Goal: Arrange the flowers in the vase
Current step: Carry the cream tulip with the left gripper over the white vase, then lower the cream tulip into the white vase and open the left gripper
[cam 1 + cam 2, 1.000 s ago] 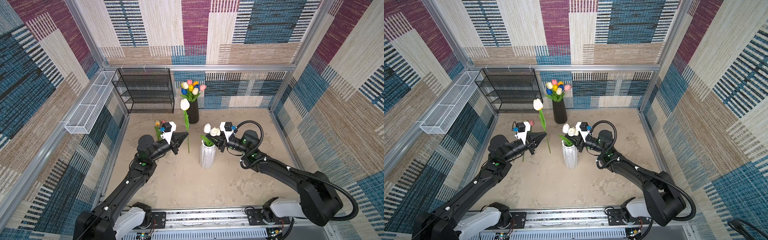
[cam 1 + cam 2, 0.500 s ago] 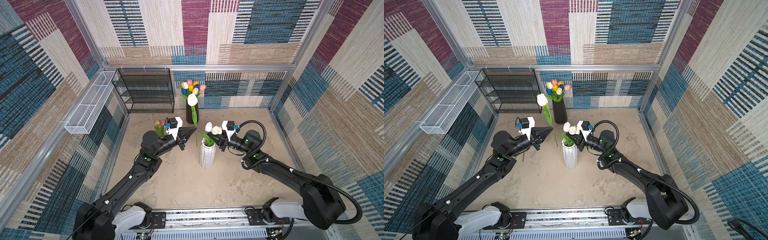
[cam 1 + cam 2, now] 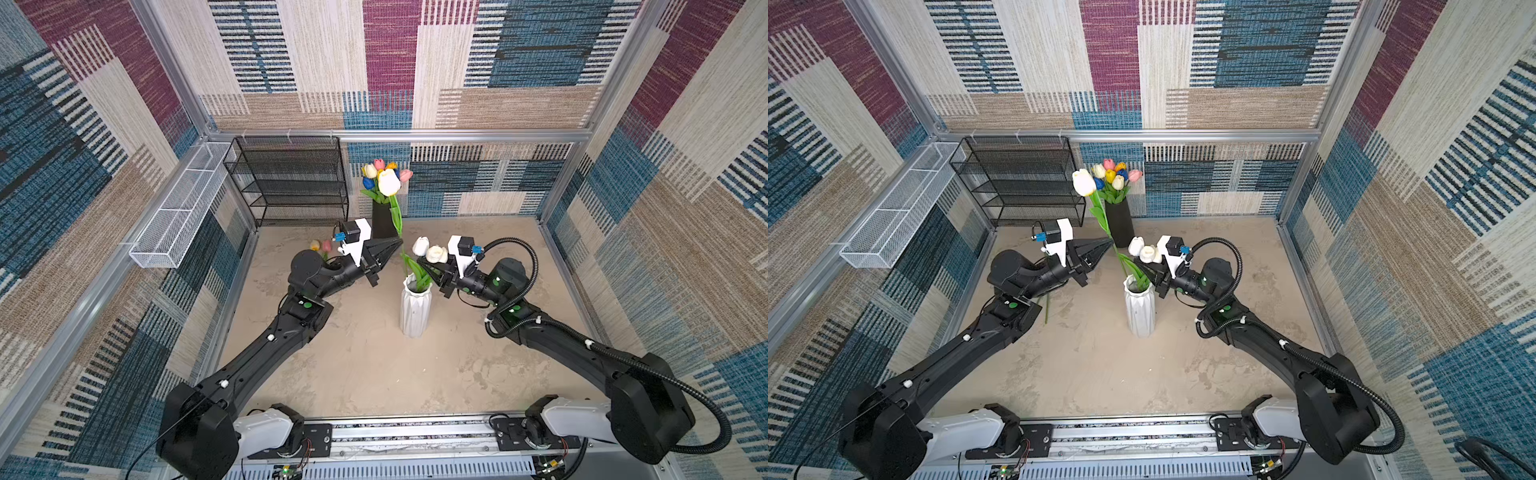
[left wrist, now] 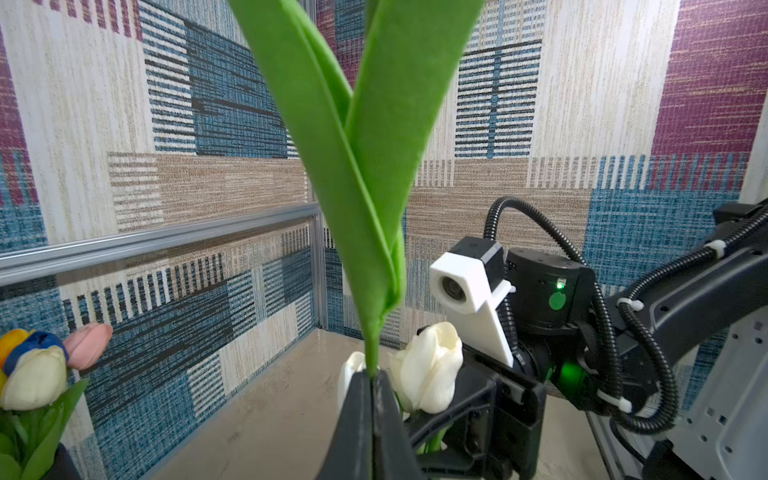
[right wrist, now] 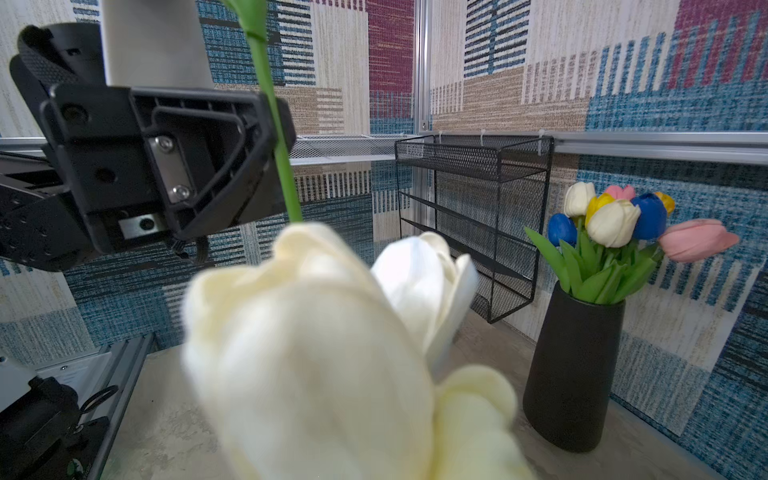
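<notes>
Flowers [image 3: 436,253]: smooth, cup-shaped (ribbed wht vase [image 3: 413,311])

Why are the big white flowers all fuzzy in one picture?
In the right wrist view the cream tulip heads sit very close to the lens and blur, while the black vase behind is sharp; in the left wrist view the green leaves look only slightly soft; in both top views the white vase is crisp.

white vase [image 3: 414,316], black vase [image 3: 381,222], cream tulip [image 3: 389,183]
</notes>
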